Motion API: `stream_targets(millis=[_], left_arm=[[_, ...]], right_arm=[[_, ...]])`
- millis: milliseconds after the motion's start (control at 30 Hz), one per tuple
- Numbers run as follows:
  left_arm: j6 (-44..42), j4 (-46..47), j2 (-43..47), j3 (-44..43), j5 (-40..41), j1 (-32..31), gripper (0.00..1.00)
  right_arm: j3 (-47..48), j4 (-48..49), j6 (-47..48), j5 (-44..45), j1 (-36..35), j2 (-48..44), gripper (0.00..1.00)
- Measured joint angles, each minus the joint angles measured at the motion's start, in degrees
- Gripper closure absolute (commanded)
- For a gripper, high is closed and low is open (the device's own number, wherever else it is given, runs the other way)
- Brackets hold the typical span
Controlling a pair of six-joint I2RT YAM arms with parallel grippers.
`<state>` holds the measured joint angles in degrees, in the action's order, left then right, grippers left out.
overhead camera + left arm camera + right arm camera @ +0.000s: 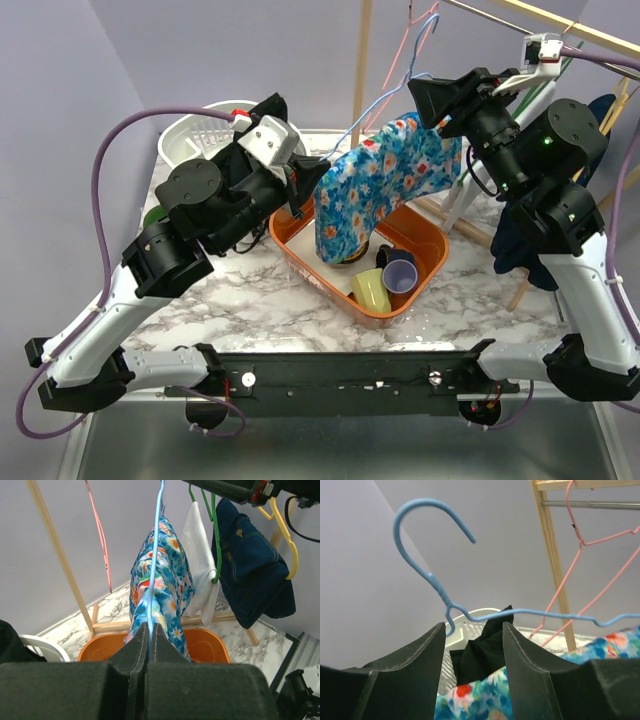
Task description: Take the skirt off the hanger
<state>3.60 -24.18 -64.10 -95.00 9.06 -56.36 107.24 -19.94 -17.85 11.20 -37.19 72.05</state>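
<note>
The blue floral skirt (390, 178) drapes over a thin blue wire hanger (372, 110), and its lower end hangs into the orange bin (300, 255). My left gripper (298, 188) is shut on one end of the hanger wire (156, 545), with the skirt (167, 580) just beyond the fingertips. My right gripper (440, 105) is open at the skirt's upper right end. In the right wrist view the hanger's hook and shoulder (436, 582) cross above the open jaws (472, 630), and the skirt (490, 700) lies below between them. It holds nothing.
The orange bin holds a yellow-green cup (372, 290) and a purple cup (400, 275). A white basket (190, 135) stands at the back left. A wooden rack (362, 60) carries a pink hanger (403, 50), a white cloth (200, 565) and a dark blue garment (255, 570).
</note>
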Motion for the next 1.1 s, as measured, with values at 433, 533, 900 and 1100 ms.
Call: stream_targets(millis=[433, 533, 900, 1100], left_arm=[[0.8, -3.0, 1.4, 2.2, -1.6, 0.0, 1.00], [0.9, -3.0, 2.0, 2.4, -2.3, 0.0, 1.00], [1.9, -1.7, 5.0, 2.6, -3.8, 0.0, 0.16], [1.3, -2.4, 7.0, 4.7, -3.8, 0.0, 0.01]], right_arm=[[2.5, 4.1, -0.5, -5.4, 0.0, 4.2, 0.44], [2.6, 4.0, -0.6, -5.5, 0.0, 5.2, 0.53], [2.3, 3.2, 1.1, -4.9, 0.0, 5.6, 0.99], [3.1, 3.6, 0.0, -4.2, -0.1, 5.4, 0.99]])
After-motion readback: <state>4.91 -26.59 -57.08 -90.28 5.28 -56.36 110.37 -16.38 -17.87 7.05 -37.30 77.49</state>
